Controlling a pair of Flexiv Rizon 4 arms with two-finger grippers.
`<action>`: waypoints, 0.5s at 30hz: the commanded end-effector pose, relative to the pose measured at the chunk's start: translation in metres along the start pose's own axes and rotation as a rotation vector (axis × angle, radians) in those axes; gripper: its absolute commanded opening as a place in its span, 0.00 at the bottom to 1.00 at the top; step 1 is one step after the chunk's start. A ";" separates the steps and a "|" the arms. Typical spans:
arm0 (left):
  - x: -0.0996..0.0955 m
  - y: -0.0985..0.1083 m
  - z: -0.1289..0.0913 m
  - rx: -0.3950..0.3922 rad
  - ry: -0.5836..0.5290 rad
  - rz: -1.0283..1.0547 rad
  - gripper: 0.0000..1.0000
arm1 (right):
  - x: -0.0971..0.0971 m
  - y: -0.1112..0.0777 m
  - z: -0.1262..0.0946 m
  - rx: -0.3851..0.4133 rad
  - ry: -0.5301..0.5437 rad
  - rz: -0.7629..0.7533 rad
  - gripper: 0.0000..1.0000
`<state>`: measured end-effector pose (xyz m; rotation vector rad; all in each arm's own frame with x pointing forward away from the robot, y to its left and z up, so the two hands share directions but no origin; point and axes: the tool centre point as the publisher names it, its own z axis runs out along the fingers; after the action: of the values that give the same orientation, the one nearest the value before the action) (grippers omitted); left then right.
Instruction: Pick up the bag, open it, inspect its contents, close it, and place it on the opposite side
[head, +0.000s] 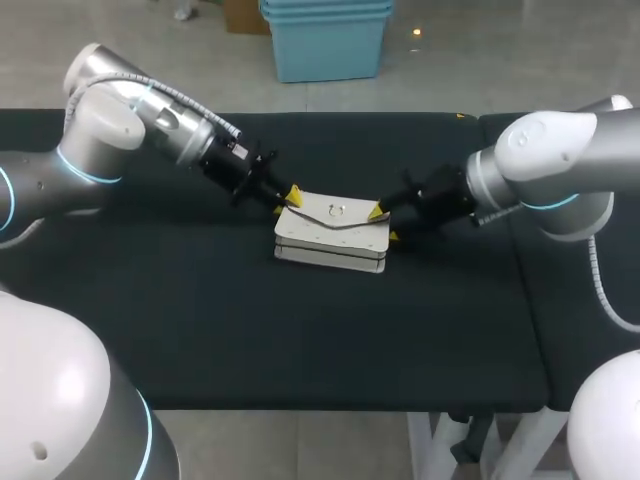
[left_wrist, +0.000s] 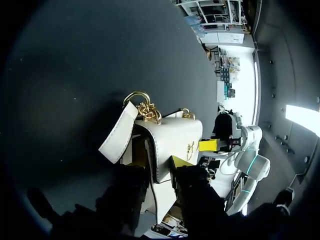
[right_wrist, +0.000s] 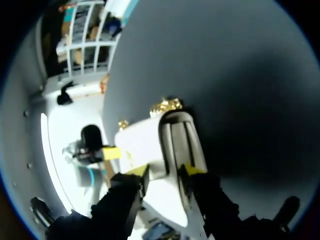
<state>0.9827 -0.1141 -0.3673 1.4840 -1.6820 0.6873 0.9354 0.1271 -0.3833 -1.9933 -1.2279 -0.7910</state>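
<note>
White bag (head: 333, 232) lies flat mid table (head: 200, 300); left gripper (head: 287, 200) pinches its left top corner by the flap, right gripper (head: 384, 224) clamps its right end, both narrow

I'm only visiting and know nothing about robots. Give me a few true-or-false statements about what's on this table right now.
1. The bag is white. True.
2. Only one arm is at the bag. False: the left fingers and the right fingers are at opposite ends of it.
3. The bag has a gold-coloured chain. True.
4. The table is white. False: it is black.
</note>
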 end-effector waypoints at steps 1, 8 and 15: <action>-0.001 -0.004 0.004 -0.003 -0.005 -0.001 0.00 | 0.000 0.003 0.004 -0.004 -0.002 0.002 0.00; 0.002 -0.002 0.003 -0.003 -0.019 0.010 0.00 | 0.000 0.003 -0.003 -0.027 0.004 -0.002 0.00; 0.011 0.008 -0.007 0.014 -0.034 0.016 1.00 | 0.003 0.000 -0.011 -0.038 -0.012 -0.026 0.98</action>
<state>0.9833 -0.1157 -0.3622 1.4833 -1.7111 0.6770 0.9382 0.1212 -0.3787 -2.0043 -1.2530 -0.8226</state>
